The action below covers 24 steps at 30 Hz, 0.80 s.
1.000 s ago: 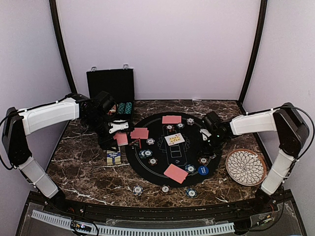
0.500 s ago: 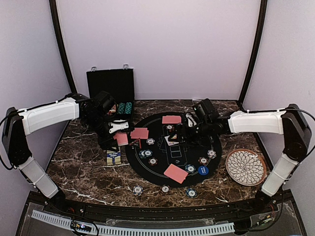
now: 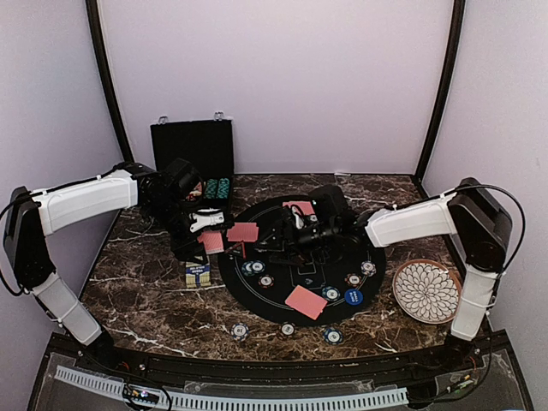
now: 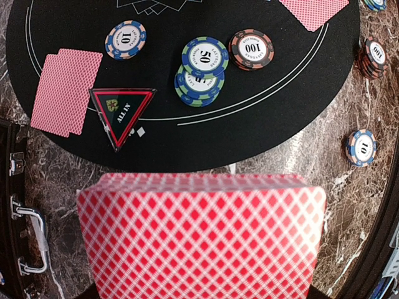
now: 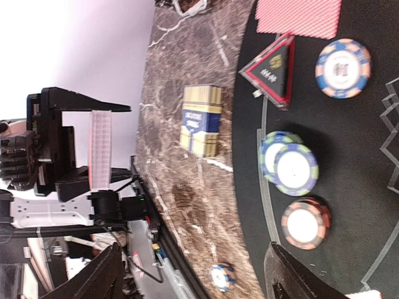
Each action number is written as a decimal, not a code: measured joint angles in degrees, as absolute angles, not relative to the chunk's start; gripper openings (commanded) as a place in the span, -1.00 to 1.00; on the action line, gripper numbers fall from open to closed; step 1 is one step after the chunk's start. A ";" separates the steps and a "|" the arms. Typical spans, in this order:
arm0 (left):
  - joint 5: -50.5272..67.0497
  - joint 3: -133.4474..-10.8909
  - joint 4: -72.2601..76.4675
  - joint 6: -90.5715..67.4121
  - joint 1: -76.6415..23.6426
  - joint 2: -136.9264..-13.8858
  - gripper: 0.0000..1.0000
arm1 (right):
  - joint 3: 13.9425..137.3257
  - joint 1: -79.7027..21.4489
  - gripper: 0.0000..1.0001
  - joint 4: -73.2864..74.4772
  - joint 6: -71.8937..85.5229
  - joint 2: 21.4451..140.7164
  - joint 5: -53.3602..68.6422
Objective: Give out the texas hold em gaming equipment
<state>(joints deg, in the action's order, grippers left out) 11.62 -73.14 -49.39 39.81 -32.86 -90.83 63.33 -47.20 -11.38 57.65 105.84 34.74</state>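
My left gripper (image 3: 205, 231) is shut on a deck of red-backed cards (image 4: 199, 237), held over the marble just left of the round black mat (image 3: 300, 261); the deck hides its fingers in the left wrist view. My right gripper (image 5: 199, 280) stands open and empty, low over the mat's left part (image 3: 276, 238). Beneath it lie a blue-green chip pair (image 5: 290, 165), an orange chip (image 5: 305, 223), a 10 chip (image 5: 343, 68) and the red triangle token (image 5: 274, 68). Red-backed cards (image 3: 242, 232) lie next to the token, with more (image 3: 306, 301) nearer me. A blue marker disc (image 3: 354, 297) sits right.
A yellow-blue card box (image 3: 198, 273) stands on the marble left of the mat. An open black case (image 3: 193, 150) with chips is at the back left. A white patterned plate (image 3: 426, 291) sits right. Loose chips (image 3: 240, 330) lie near the front edge.
My right arm has swung from the mat's right side across to its left part, and its jaws have opened. The left arm and the deck have stayed put.
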 measured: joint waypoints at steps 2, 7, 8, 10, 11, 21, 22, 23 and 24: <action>11.64 -73.17 -49.36 39.79 -32.86 -90.83 -1.00 | 63.70 -47.83 0.57 -14.15 59.35 106.89 35.64; 11.75 -73.69 -49.36 39.48 -32.86 -90.83 -1.00 | 66.57 -49.36 0.56 -20.71 63.31 109.58 37.63; 11.79 -73.84 -49.32 39.38 -32.86 -90.83 -1.00 | 67.37 -49.63 0.56 -21.47 63.83 110.13 37.82; 11.92 -74.04 -49.23 39.16 -32.86 -90.83 -1.00 | 69.45 -50.26 0.55 -22.94 64.84 111.50 38.33; 11.97 -74.08 -49.21 39.11 -32.86 -90.83 -1.00 | 70.19 -50.48 0.55 -23.40 65.10 111.98 38.48; 12.97 -74.87 -49.01 38.30 -32.86 -90.83 -1.00 | 76.66 -52.62 0.52 -24.47 66.76 116.68 40.18; 13.04 -74.98 -48.88 38.30 -32.86 -90.83 -1.00 | 76.97 -52.75 0.51 -24.47 66.83 117.05 40.29; 13.06 -75.00 -48.82 38.28 -32.86 -90.83 -1.00 | 77.34 -52.88 0.50 -24.53 67.00 117.51 40.38; 13.08 -75.00 -48.84 38.28 -32.86 -90.83 -1.00 | 77.58 -52.99 0.50 -24.67 67.11 117.89 40.45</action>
